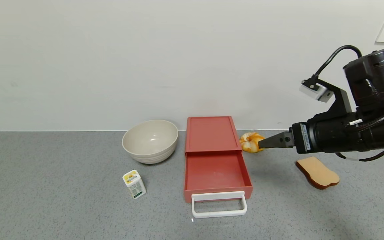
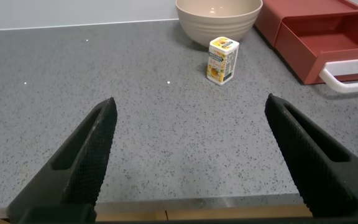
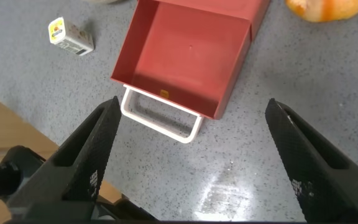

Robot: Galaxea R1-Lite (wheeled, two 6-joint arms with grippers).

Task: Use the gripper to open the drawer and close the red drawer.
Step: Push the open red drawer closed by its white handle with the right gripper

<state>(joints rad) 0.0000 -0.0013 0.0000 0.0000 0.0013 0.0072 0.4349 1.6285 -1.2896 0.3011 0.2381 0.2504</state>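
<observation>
White handle sits closest to the camera, on the front of the red drawer; the tray is pulled out and bare inside, so opening looks done and closing is what is left.

Going from left to right on the table: the left gripper hangs well above bare grey top, well apart from the drawer, with its fingers wide apart and nothing in them; then comes a small box, then a bowl by the wall, then the drawer just beside the bowl, then an orange bun, then the right gripper, then a slice of toast.

The right gripper floats up off the table near the bun; its fingers are spread wide and hold nothing.

Things could go wrong; the drawer box looks light, so a push on the handle might slide the whole box back to the wall, not just the tray; a push off to one side might turn it into the bowl; a low swing of the arm might knock the bun or the toast away.
</observation>
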